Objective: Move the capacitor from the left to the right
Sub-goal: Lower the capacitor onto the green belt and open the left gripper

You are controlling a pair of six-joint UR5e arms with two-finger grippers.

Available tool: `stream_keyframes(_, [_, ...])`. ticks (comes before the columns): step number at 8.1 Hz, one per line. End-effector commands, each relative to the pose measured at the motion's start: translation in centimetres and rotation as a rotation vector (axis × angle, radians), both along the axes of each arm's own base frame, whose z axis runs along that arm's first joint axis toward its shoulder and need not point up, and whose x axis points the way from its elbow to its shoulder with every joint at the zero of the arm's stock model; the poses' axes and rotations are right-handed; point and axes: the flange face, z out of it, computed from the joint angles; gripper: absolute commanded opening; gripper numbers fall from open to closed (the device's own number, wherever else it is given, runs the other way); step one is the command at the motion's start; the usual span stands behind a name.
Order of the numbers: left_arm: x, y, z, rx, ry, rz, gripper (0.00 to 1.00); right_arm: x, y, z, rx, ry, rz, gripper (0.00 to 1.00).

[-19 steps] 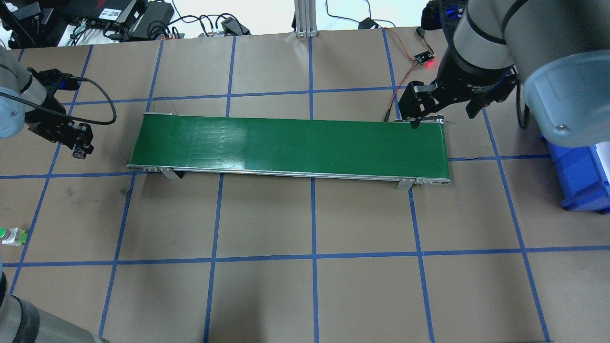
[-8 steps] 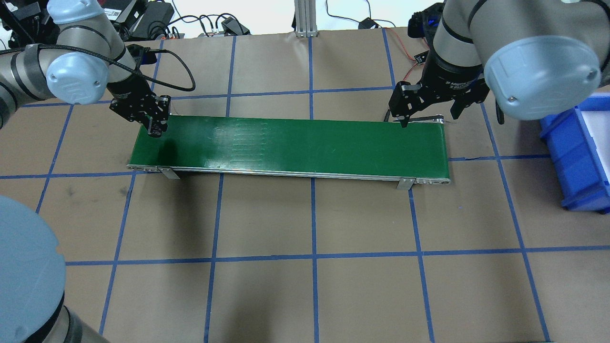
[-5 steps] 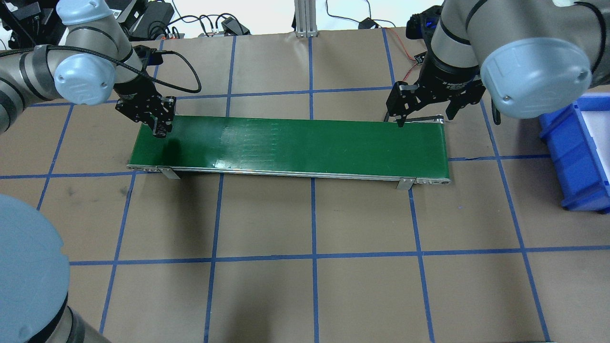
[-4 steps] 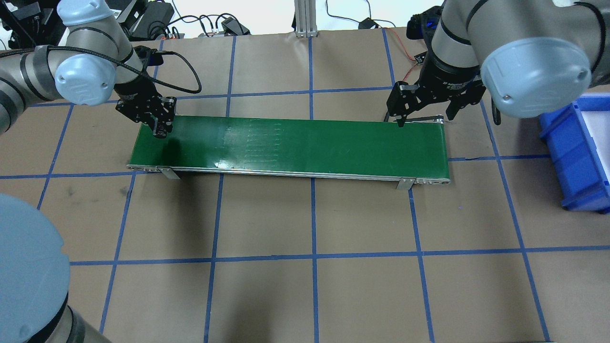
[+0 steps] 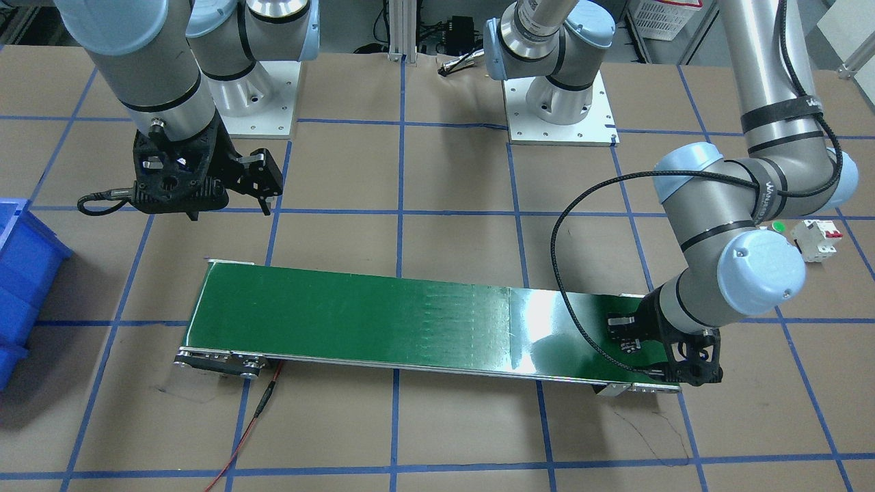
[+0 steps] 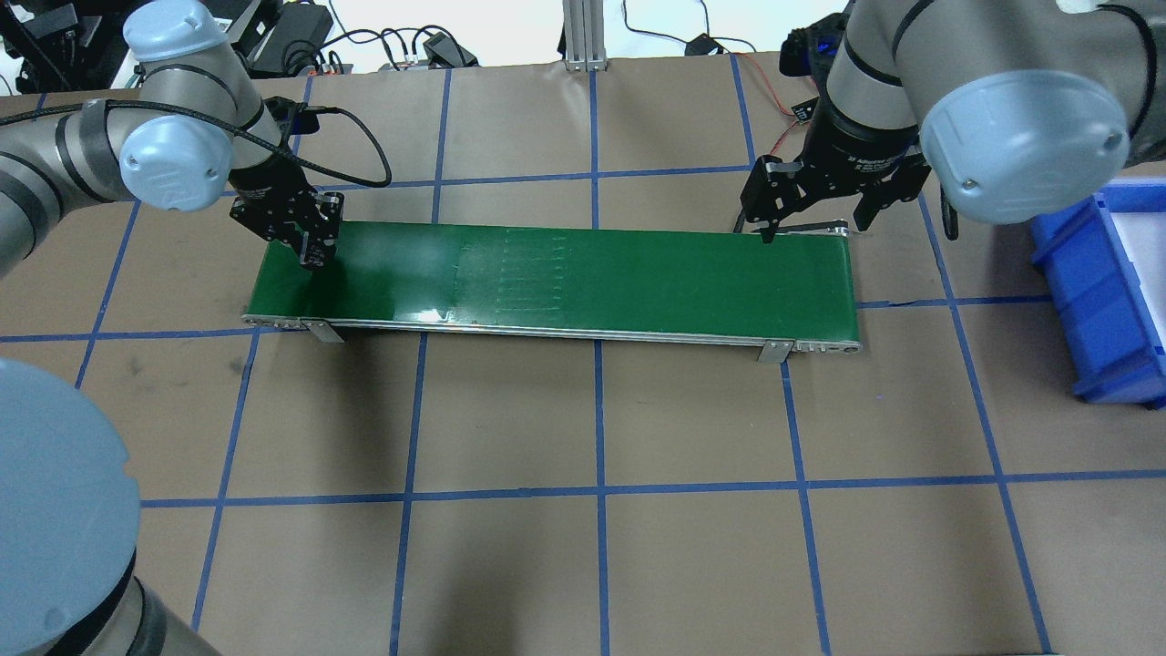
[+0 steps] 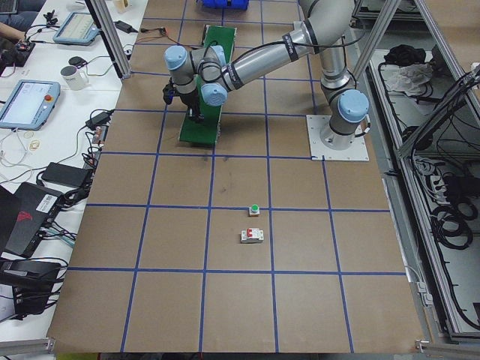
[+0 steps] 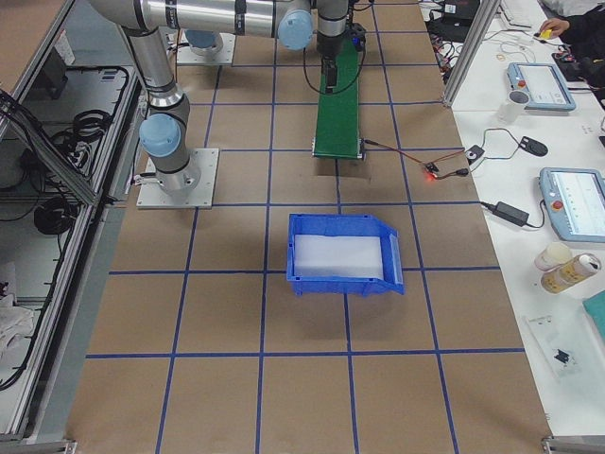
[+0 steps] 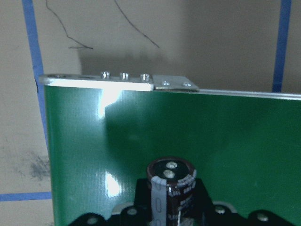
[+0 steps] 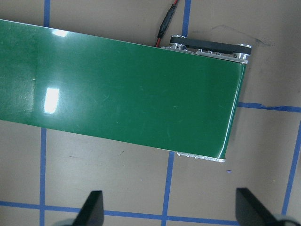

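The capacitor (image 9: 171, 187), a black stubby cylinder with whitish side markings, is clamped upright between my left gripper's fingers. My left gripper (image 6: 314, 257) is shut on it and hangs just over the left end of the green conveyor belt (image 6: 592, 273). In the front-facing view the left gripper (image 5: 623, 333) sits over the belt's right-hand end (image 5: 376, 321), and the capacitor is hidden by it. My right gripper (image 6: 811, 223) is open and empty, above the near edge of the belt's right end. Its fingers (image 10: 91, 207) are clear of the belt's end (image 10: 117, 94).
A blue bin (image 6: 1120, 292) stands on the table right of the belt, also in the right side view (image 8: 345, 253). A green-capped push button (image 7: 254, 209) and a white breaker with red switches (image 7: 252, 236) sit on the table on my left. A red-lit sensor board (image 8: 432, 172) lies behind the belt's right end.
My left arm has swung in from the table's left to over the belt's left end and crept a little right. Faint marks on the belt have drifted right. The right gripper barely moved.
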Motion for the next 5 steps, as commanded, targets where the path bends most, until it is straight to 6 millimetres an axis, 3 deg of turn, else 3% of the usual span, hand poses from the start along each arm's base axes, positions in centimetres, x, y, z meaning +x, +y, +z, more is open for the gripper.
stream_keyframes(1, [-0.1, 0.0, -0.6, -0.013, -0.002, 0.002, 0.04, 0.0, 0.0, 0.0, -0.002, -0.002, -0.001, 1.0])
stream_keyframes(2, [-0.4, 0.2, -0.9, -0.008, 0.001, 0.004, 0.34, 0.0, 0.0, 0.0, -0.004, -0.002, 0.002, 1.0])
stream_keyframes(4, [-1.3, 0.6, -1.4, -0.003, 0.058, 0.043, 0.58, 0.0, 0.0, 0.0, -0.004, -0.002, 0.002, 1.0])
stream_keyframes(5, [-1.8, 0.5, -0.8, -0.014, 0.057, 0.083, 0.62, 0.0, -0.1, -0.1, -0.002, -0.002, 0.004, 1.0])
